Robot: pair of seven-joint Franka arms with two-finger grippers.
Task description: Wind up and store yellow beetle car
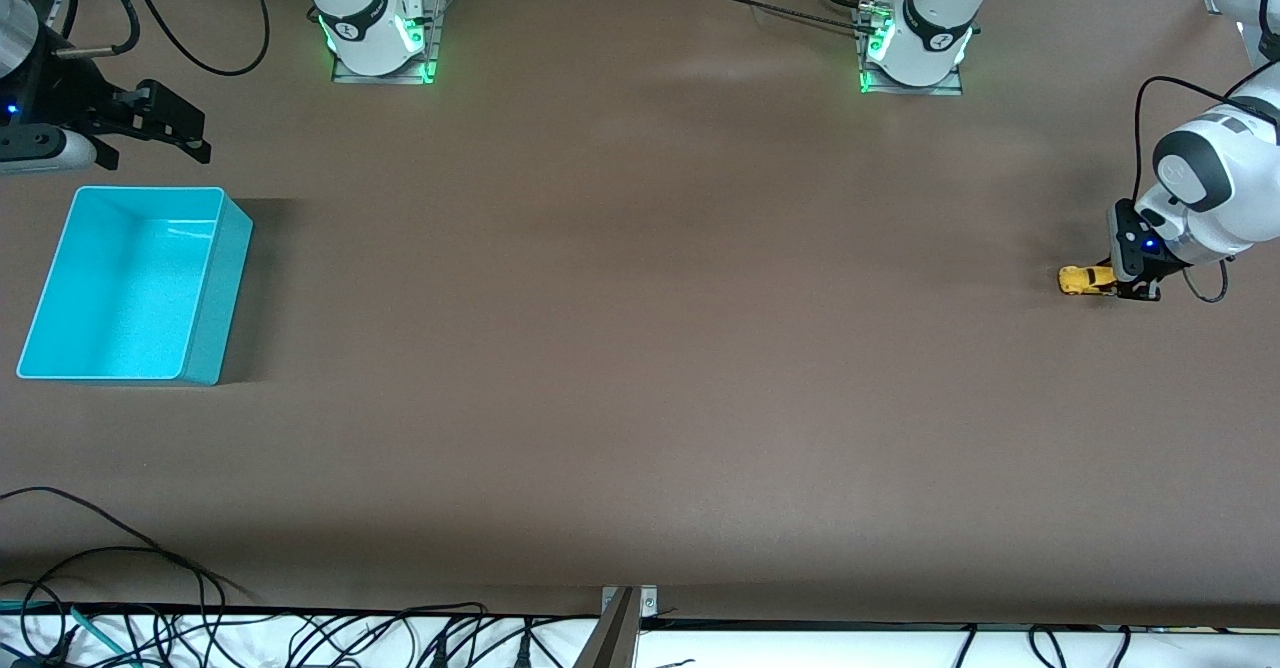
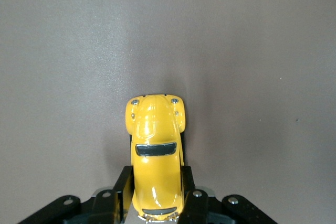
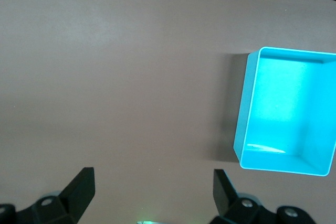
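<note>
The yellow beetle car (image 1: pixel 1082 279) sits on the brown table at the left arm's end. My left gripper (image 1: pixel 1128 286) is low at the table, shut on the car's rear. In the left wrist view the car (image 2: pixel 155 150) lies between my two black fingers (image 2: pixel 124 186), its nose pointing away from the gripper. The turquoise bin (image 1: pixel 135 283) stands empty at the right arm's end. My right gripper (image 1: pixel 170 138) is open and empty in the air beside the bin. In the right wrist view the bin (image 3: pixel 286 111) lies off to one side of its spread fingers (image 3: pixel 79 187).
The two arm bases (image 1: pixel 375 33) stand along the table's edge farthest from the front camera. Loose cables (image 1: pixel 200 628) hang along the edge nearest that camera. Bare brown table lies between the car and the bin.
</note>
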